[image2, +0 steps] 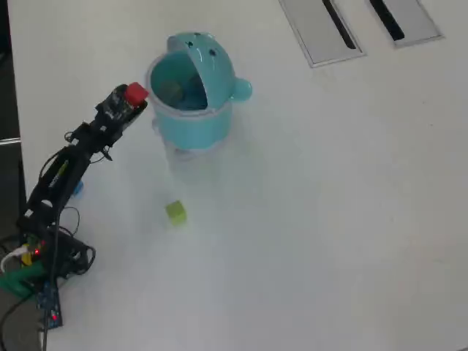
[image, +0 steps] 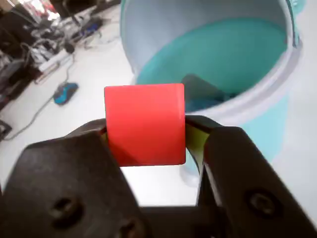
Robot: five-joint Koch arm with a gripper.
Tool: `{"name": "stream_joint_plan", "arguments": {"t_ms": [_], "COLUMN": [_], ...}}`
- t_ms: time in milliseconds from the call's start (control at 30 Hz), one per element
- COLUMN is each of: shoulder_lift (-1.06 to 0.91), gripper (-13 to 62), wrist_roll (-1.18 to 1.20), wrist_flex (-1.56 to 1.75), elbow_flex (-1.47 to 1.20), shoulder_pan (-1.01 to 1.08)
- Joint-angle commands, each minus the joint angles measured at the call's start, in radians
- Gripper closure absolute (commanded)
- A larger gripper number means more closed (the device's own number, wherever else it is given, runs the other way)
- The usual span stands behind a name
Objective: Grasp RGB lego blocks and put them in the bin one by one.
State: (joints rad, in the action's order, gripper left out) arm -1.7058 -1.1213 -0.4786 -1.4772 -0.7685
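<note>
A Koch hobby arm holds a red block (image: 144,124) clamped between the two jaws of its gripper (image: 148,136), the cube pinched at its sides and carried clear of the white table (image2: 329,219). In the overhead view the block (image2: 135,93) hangs just beside the left rim of the teal bin (image2: 191,121), level with the opening but not yet over it. The bin's domed lid (image2: 208,55), marked with two dark dots, stands tipped back, leaving the mouth open, and a small round knob (image2: 242,90) juts from its right side. The wrist view looks past the cube into the bin's open mouth (image: 218,54), where a darker shape lies on the floor of the bin; it may be a block already delivered, though the pictures are too soft to say for certain. A small light blue block shows on the table, partly hidden by the arm. A yellow-green block (image2: 175,212) sits on the table below the bin, well apart from the arm and untouched. By the look of things the job stands near its middle: the red cube is grasped and lifted but not dropped, needing a short carry rightward over the rim before release, and the yellow-green one waits to be fetched. Two grey slotted panels (image2: 322,29) lie at the table's far edge, taking no part.
</note>
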Motion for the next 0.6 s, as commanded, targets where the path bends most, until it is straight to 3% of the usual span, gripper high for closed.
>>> {"name": "stream_joint_plan", "arguments": {"t_ms": [0, 567], "shoulder_lift": [0.006, 0.345], "gripper": [39.5, 39.6], "wrist_roll": [-0.002, -0.005], "wrist_flex": [0.069, 0.101], "elbow_flex": [0.129, 0.606], "shoulder_pan": [-0.015, -0.02]}}
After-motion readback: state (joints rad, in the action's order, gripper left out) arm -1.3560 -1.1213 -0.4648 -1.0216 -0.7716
